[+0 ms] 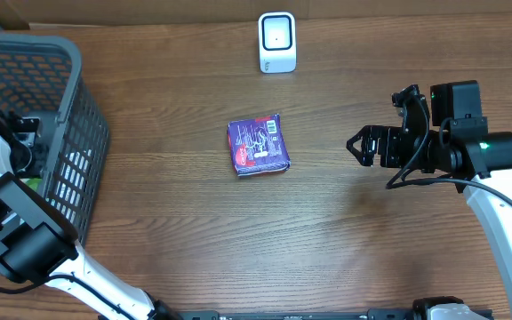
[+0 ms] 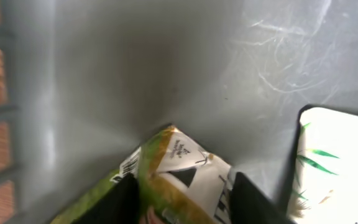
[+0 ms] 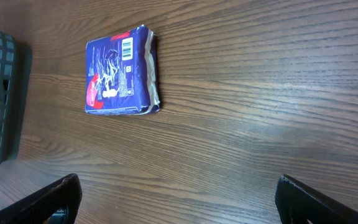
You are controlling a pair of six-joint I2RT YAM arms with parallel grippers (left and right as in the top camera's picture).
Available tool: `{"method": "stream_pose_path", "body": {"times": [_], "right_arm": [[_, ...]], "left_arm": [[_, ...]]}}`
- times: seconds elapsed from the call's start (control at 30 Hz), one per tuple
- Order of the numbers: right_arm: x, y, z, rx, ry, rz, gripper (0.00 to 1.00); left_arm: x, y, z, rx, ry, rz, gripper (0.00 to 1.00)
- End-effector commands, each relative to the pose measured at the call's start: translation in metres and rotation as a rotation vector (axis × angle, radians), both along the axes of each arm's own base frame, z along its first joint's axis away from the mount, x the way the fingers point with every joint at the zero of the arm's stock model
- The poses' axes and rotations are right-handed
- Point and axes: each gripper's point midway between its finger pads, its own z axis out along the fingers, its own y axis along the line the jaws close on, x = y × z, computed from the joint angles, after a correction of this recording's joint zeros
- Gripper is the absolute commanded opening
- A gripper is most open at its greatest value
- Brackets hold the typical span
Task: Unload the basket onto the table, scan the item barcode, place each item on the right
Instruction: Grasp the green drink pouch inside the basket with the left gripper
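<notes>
Left wrist view: green-and-yellow packet (image 2: 166, 155) sits on the grey floor of the basket (image 1: 69, 142), tilted, one corner up. A barcode (image 2: 129, 165) shows on its left edge. Left pincer (image 2: 185, 180) is down inside the basket, narrowed around the packet, with a finger (image 2: 126, 199) against each side. Whether the grip is firm I cannot tell. A white packet with green leaf print (image 2: 334, 162) lies just beside it to the right, apart from the fingers.

Overhead: basket is at the far left of the bench (image 1: 238, 240). The left arm reaches in over its rim and the pincer itself is seen through the open top.

Scanner (image 1: 277, 42), white, stands upright at the far edge of the bench, centre, well apart from the basket.

Purple packet (image 1: 259, 144) lies flat mid-bench, between the scanner and the near edge, printed face and barcode up.

Right pincer (image 1: 358, 147) hangs over the bench right of the purple packet, pointing toward it, jaws wide, nothing between them. Right wrist view agrees: fingers at both lower corners, bare wood between.
</notes>
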Motion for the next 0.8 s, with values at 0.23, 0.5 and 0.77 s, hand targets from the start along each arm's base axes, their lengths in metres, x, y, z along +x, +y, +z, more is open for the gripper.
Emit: {"method": "stream_pose_path", "body": {"times": [0.23, 0.5, 0.77], "right_arm": [[0.004, 0.004, 0.007, 0.009, -0.031, 0.01, 1.0], [0.002, 0.004, 0.006, 0.008, -0.021, 0.009, 1.0], [0.006, 0.0, 0.006, -0.013, -0.038, -0.003, 1.0]], "left_arm": [[-0.004, -0.005, 0.005, 0.022, 0.063, 0.045, 0.72], [-0.011, -0.012, 0.02, 0.033, 0.135, 0.028, 0.71], [-0.058, -0.002, 0.009, 0.005, 0.246, 0.13, 0.62]]}}
